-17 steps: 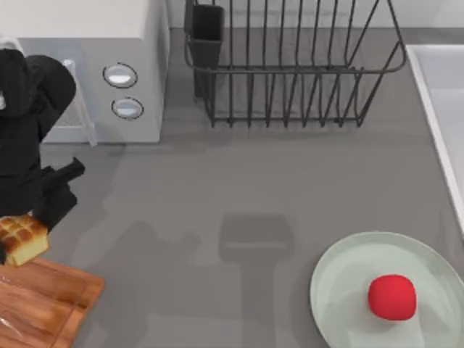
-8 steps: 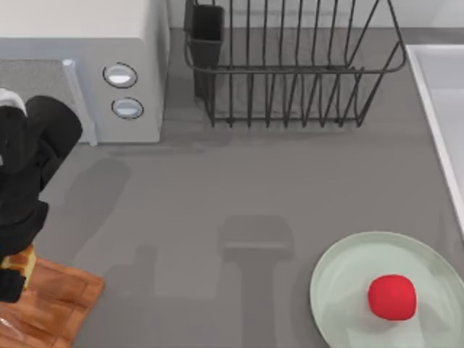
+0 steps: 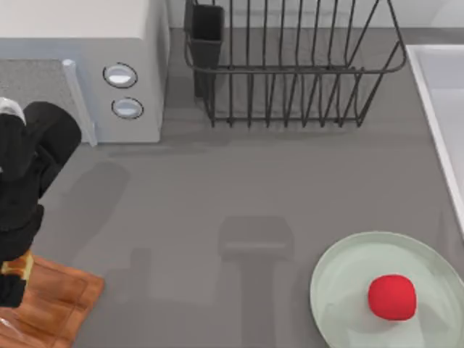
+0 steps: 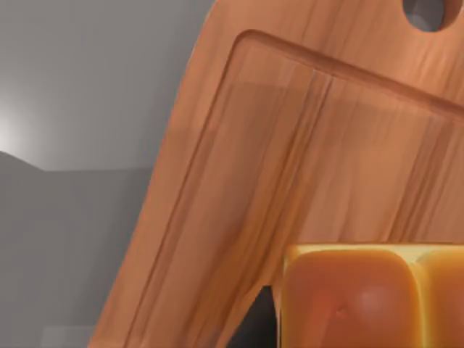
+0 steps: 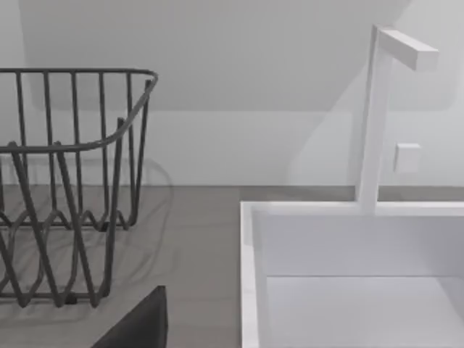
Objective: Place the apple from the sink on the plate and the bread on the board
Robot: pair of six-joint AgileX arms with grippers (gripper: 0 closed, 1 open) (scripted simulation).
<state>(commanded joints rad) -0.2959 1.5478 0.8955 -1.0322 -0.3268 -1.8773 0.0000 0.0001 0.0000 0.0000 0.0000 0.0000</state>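
Moved since a second ago: the left arm [image 3: 25, 181] has swung toward the near left corner of the table, carrying the bread [image 3: 17, 265] from beside the board [image 3: 61, 293] to above it; only a sliver of golden crust now peeks out under the black wrist.

Near left: board, reddish-brown wood, lying flat at the table's left edge. In the left wrist view its grooved border and hanging hole show, with the bread [image 4: 370, 297] hanging just over the wood. Left gripper: hidden beneath the arm's own bulk, but the left wrist view shows a black finger against the loaf, still holding it.

Near right: plate [image 3: 341, 279], pale green, with the apple [image 3: 392, 296] resting on it, right of centre.

Middle: bare grey tabletop, crossed by soft shadows.

Far left: microwave [image 3: 109, 65], white, two round dials.
Far centre: dish rack [image 3: 290, 65], dark wire.
Far right: sink [image 3: 435, 94], pale rim at the table's right edge; the right wrist view faces its basin [image 5: 348, 275] and a white faucet [image 5: 377, 109].
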